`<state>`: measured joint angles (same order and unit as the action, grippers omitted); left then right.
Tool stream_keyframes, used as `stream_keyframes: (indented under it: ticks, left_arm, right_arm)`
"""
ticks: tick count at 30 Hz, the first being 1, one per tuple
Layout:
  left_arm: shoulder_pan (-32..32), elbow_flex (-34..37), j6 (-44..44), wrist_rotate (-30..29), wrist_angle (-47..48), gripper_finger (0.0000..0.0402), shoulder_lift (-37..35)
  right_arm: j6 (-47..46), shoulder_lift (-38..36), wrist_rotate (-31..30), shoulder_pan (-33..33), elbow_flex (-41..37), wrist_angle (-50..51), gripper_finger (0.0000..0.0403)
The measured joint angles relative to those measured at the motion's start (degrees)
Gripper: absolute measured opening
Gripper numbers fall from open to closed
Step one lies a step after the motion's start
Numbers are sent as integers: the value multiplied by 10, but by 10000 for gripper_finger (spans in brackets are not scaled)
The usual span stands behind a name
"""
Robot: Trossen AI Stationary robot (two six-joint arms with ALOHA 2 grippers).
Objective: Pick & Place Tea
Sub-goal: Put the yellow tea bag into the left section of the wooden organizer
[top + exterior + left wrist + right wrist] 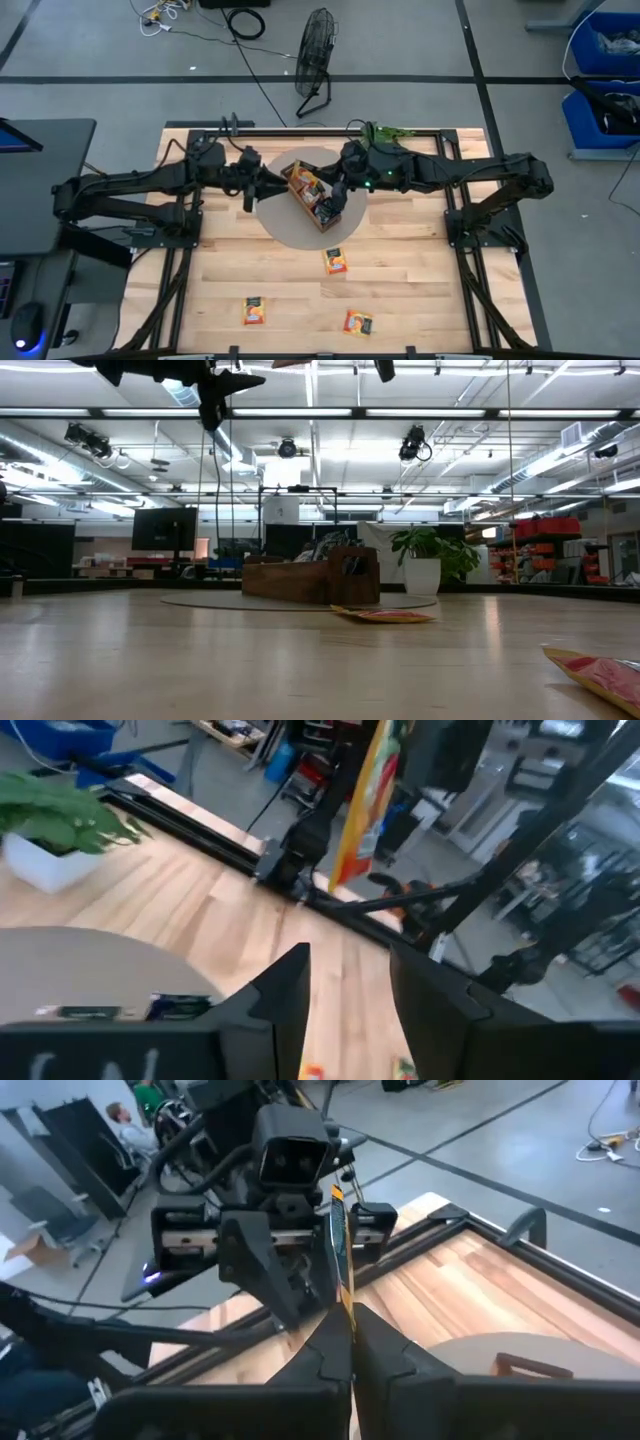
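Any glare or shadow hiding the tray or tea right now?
High view: even light, no glare, but the dark arms cover part of the wooden tray. Low view: ceiling lights put a sheen on the table, and the tray stands dark against the bright room. Right wrist view: the tea sachet in the right gripper shows edge-on, no glare.

In the low view, a red-yellow sachet (600,675) is being cut off by the picture's right edge. In the high view, the wooden tray (300,185) is being partly covered by both arms, and its contents are too small to be told.
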<state>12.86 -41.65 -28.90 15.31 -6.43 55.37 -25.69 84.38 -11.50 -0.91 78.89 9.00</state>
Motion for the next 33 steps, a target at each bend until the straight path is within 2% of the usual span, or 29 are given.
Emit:
stream_keyframes:
  ticks: [8, 24, 29, 33]
  left_arm:
    - [6, 1, -5, 0, -23, 172, 1]
    - [8, 1, -5, 4, -36, 171, 1]
    - [8, 1, -5, 4, -35, 124, 1]
    - [8, 1, -4, 7, -36, 48, 1]
  right_arm:
    - [9, 3, 21, 0, 0, -16, 0]
    - [-18, 42, 44, -1, 0, -77, 0]
    - [-24, 47, 50, -1, 0, -85, 0]
    - [-25, 47, 48, 0, 0, -83, 0]
